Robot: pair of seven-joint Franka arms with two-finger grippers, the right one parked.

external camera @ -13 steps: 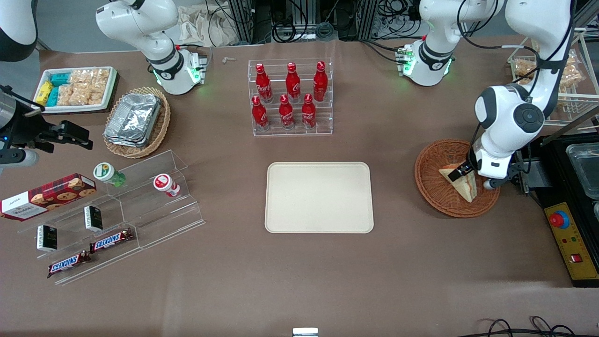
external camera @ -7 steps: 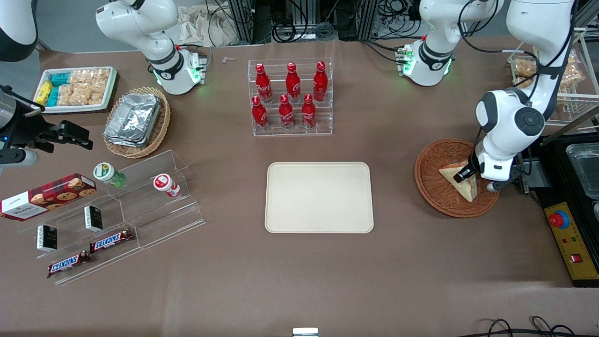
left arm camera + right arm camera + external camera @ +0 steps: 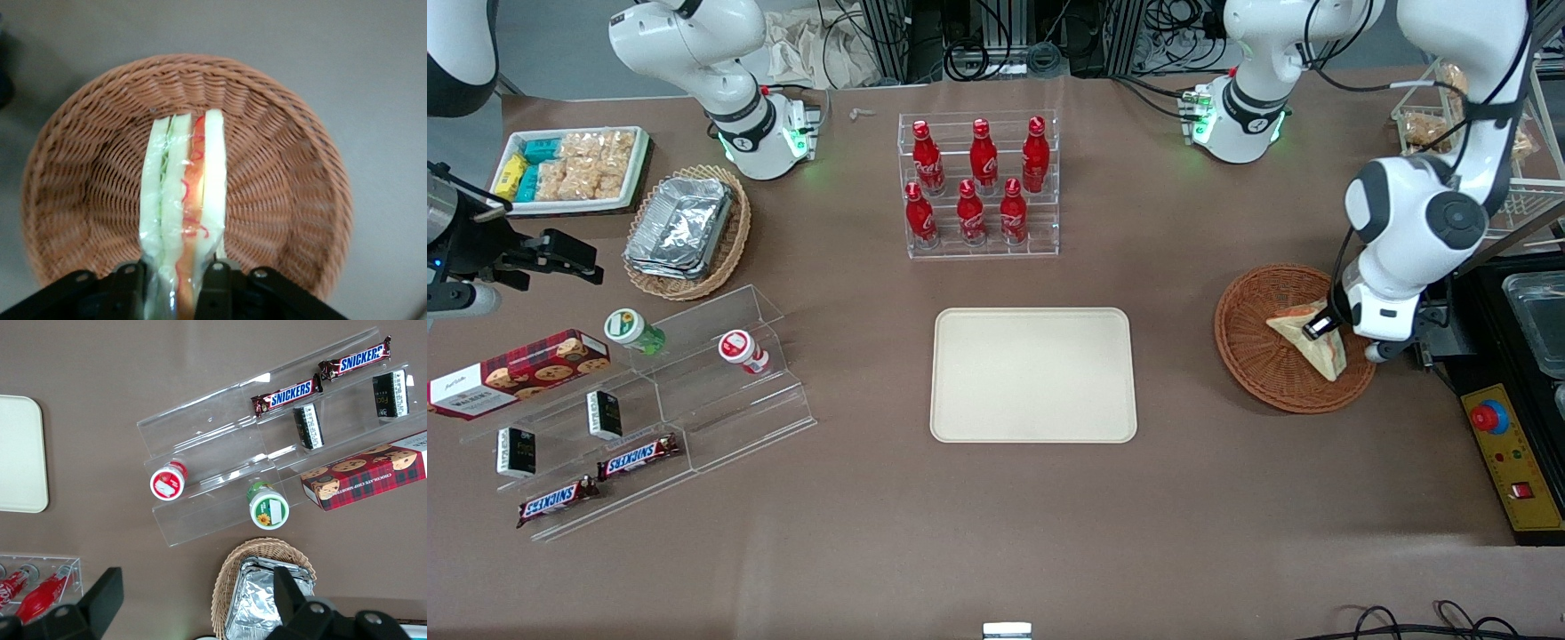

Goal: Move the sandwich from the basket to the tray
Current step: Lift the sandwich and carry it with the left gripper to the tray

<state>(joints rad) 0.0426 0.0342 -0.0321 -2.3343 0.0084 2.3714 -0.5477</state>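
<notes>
Wicker basket [image 3: 280, 160] of reddish-brown weave has the wrapped sandwich [image 3: 183, 193] above it, pinched at one corner by the pincer [image 3: 175, 283]. Likely light, soft, slippery in film; it seems barely lifted.

Gripper [image 3: 175, 280] low (fingers [image 3: 128, 283] clamped)
</notes>
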